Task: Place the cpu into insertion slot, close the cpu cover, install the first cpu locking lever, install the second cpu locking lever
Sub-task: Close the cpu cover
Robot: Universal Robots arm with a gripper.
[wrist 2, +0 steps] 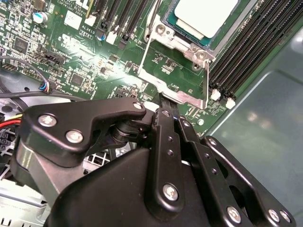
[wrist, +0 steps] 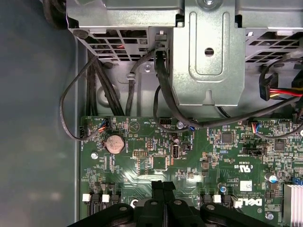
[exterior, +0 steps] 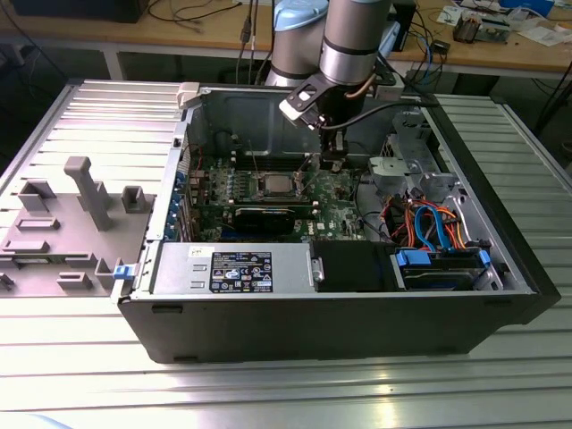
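Gripper: you find the gripper [wrist 2: 166, 105] [wrist: 163, 185] with its black fingers pressed together in both wrist views, and nothing shows between the tips.
Gripper place: in the exterior view the gripper [exterior: 332, 164] hangs inside the open computer case [exterior: 313, 322], low over the green board [wrist: 142, 151], just beside the socket [exterior: 288, 188] on the exterior view's right.
Tip contact: in the second wrist view the tips sit right at a silver metal tab [wrist 2: 174, 93] off the socket's edge; you cannot tell whether they touch it.
Chip: the chip [wrist 2: 206, 14] [exterior: 273, 184] lies flat in the socket, silvery top up.
Cover: the cover [wrist 2: 182, 40] stands open as a silver frame beside the chip.
Levers: a thin wire lever stands up, unhooked, at the socket's left in the exterior view.
Nearby: a coin battery [wrist: 113, 143], a silver drive cage [wrist: 208, 52] and black cables [wrist: 71, 109] show in the first wrist view.
Case: it rests on the ribbed tabletop [exterior: 89, 375], with a grey tray [exterior: 54, 241] on the exterior view's left.
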